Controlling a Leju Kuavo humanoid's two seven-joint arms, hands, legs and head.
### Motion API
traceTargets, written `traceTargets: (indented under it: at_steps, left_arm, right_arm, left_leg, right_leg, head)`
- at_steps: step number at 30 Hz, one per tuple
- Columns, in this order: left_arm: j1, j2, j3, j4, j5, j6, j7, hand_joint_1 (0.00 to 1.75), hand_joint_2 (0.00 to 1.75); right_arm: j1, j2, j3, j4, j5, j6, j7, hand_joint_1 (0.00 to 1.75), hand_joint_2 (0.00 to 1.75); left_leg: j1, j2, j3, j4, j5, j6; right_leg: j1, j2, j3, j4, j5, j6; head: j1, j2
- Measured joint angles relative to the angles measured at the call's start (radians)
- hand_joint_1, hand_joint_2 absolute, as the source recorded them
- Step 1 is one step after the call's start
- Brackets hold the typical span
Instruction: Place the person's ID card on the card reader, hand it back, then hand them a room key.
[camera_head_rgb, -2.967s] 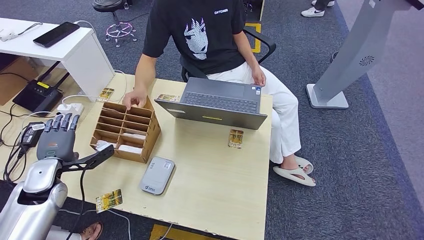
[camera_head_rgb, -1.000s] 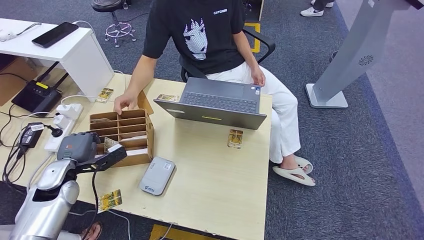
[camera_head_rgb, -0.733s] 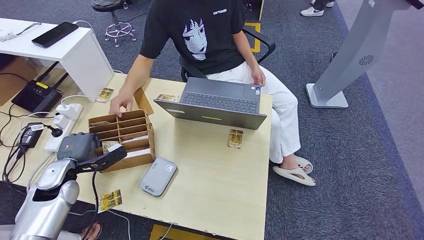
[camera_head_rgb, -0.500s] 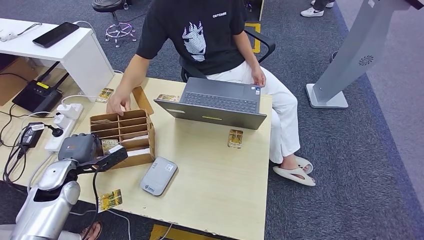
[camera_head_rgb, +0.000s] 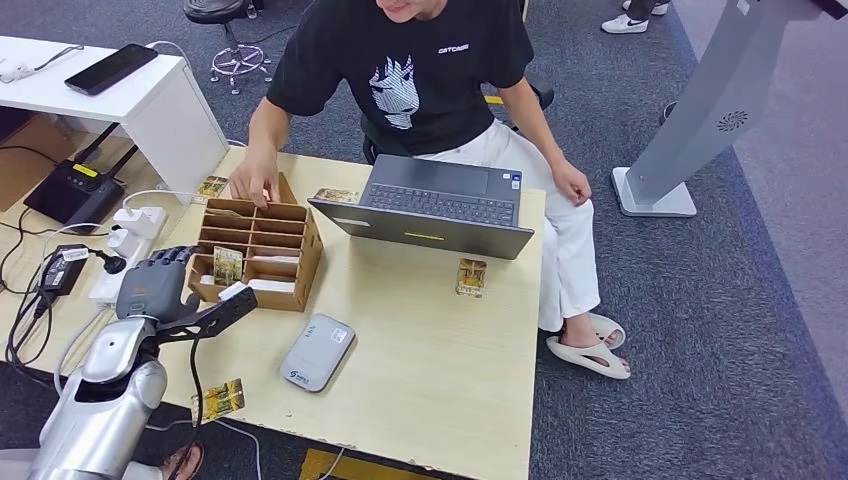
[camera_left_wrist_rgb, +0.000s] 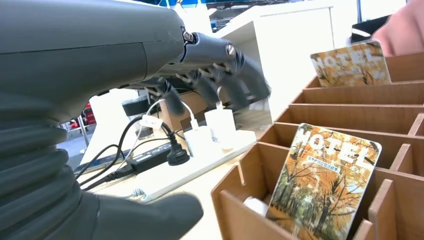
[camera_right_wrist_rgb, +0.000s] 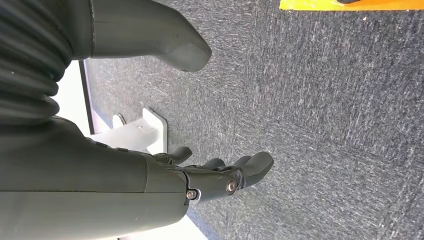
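My left hand (camera_head_rgb: 160, 285) hovers open at the near left corner of the cardboard key box (camera_head_rgb: 290, 262), fingers spread and holding nothing. A hotel key card (camera_head_rgb: 228, 265) with an autumn-tree print stands upright in a front slot, just beyond my thumb; the left wrist view shows this key card (camera_left_wrist_rgb: 322, 180) close up, beside my left hand (camera_left_wrist_rgb: 210, 75). The person's hand (camera_head_rgb: 255, 185) rests on the box's far edge next to a second card (camera_left_wrist_rgb: 352, 62). The grey card reader (camera_head_rgb: 315, 352) lies bare on the table. My right hand (camera_right_wrist_rgb: 220, 175) hangs open over the carpet.
An open laptop (camera_head_rgb: 430, 205) stands before the seated person. Loose cards (camera_head_rgb: 471, 277) lie near the front edge (camera_head_rgb: 218, 400), on the near side of the laptop and at the far edge (camera_head_rgb: 211, 187). A power strip (camera_head_rgb: 125, 240) with cables lies at the left end of the table (camera_head_rgb: 430, 380).
The person leaned in and swung the box back toward themselves. My left hand, curled at the box before, now has its fingers spread; the key card stands in a front slot.
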Motion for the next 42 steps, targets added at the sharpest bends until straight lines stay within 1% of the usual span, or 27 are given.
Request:
traceTargets:
  at_steps: [9,24,28,32,38,42]
  left_arm:
    - [0.0,-0.014,0.0,0.0,0.0,0.011,0.003,0.0,1.75]
    - [0.0,-0.015,0.0,0.0,-0.001,0.017,0.003,0.0,1.75]
    - [0.007,-0.021,0.0,-0.015,-0.006,0.043,-0.002,0.0,1.75]
    - [0.028,-0.028,0.0,-0.061,-0.015,0.075,-0.005,0.0,1.75]
    - [0.071,-0.042,0.0,-0.142,-0.066,0.18,-0.022,0.0,1.75]
    - [0.101,-0.049,0.002,-0.177,-0.082,0.192,-0.022,0.0,1.75]
  right_arm:
    - [0.0,0.0,-0.006,0.0,0.004,0.0,0.0,0.0,1.75]
    - [0.0,0.0,-0.011,0.0,0.006,0.0,0.0,0.0,1.75]
    - [0.0,0.0,-0.015,0.0,0.008,0.0,-0.001,0.0,1.75]
    - [0.0,0.001,-0.02,0.0,0.014,0.0,-0.001,0.0,1.75]
    - [0.0,0.003,-0.023,0.0,0.026,0.0,0.001,0.0,1.75]
    - [0.0,0.003,-0.026,0.0,0.03,0.0,0.002,0.0,1.75]
  left_leg:
    - [0.0,0.0,0.0,0.0,0.0,0.0]
    - [0.0,0.0,0.0,0.0,0.0,0.0]
    - [0.0,0.0,0.0,0.0,0.0,0.0]
    - [0.0,0.0,0.0,0.0,0.0,0.0]
    - [0.0,0.0,0.0,0.0,0.0,0.0]
    - [0.0,0.0,0.0,0.0,0.0,0.0]
  right_leg:
    - [0.0,0.0,0.0,0.0,0.0,0.0]
    - [0.0,0.0,0.0,0.0,0.0,0.0]
    - [0.0,0.0,0.0,0.0,0.0,0.0]
    - [0.0,0.0,0.0,0.0,0.0,0.0]
    - [0.0,0.0,0.0,0.0,0.0,0.0]
    - [0.0,-0.001,0.0,0.0,0.0,0.0]
  head:
    - [0.0,0.0]
    - [0.0,0.0]
    - [0.0,0.0]
    - [0.0,0.0]
    - [0.0,0.0]
    - [0.0,0.0]
